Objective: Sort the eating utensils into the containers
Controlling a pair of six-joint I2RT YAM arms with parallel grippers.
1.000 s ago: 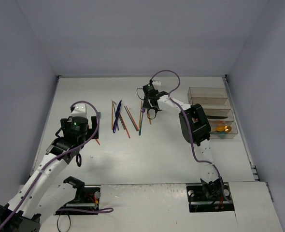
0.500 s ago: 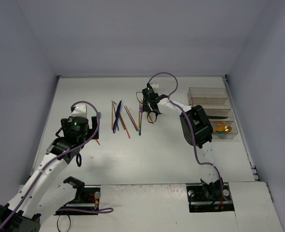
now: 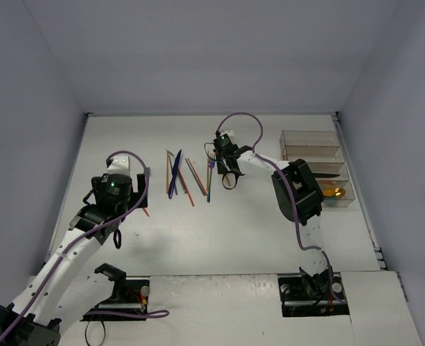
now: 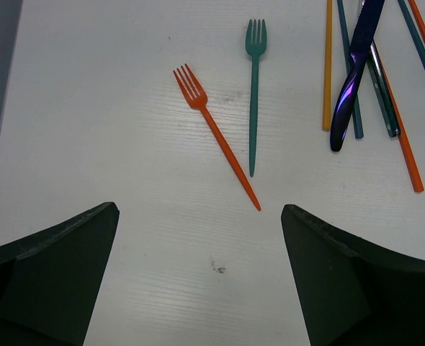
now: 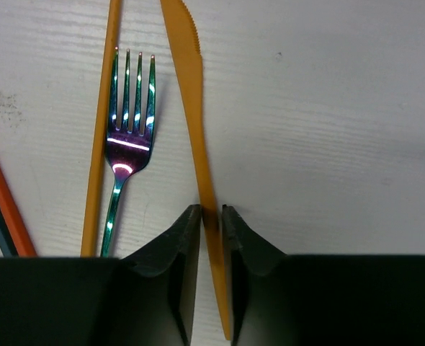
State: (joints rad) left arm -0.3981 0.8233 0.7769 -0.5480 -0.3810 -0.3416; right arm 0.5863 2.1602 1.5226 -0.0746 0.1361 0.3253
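The left arm bends up from its base at the near left, its gripper (image 4: 199, 210) spread wide over bare table (image 4: 112, 130), nothing between the fingers. Just past them lie an orange fork (image 4: 216, 133), slanted with tines away and to the left, and a teal fork (image 4: 253, 101) running straight away, tines far; their handle ends sit close together. Farther out, the right arm stretches to the loose pile, wrist tipped down, its gripper (image 5: 211, 220) pinched on the handle of the knife (image 5: 187, 79). The knife lies on the table, long axis running away from the fingers, serrated tip far. Left of it a shiny fork (image 5: 128, 122) points the same way, an orange chopstick (image 5: 101, 137) alongside. Well right stand the bins (image 3: 310, 143), a gold spoon (image 3: 333, 192) in the nearest
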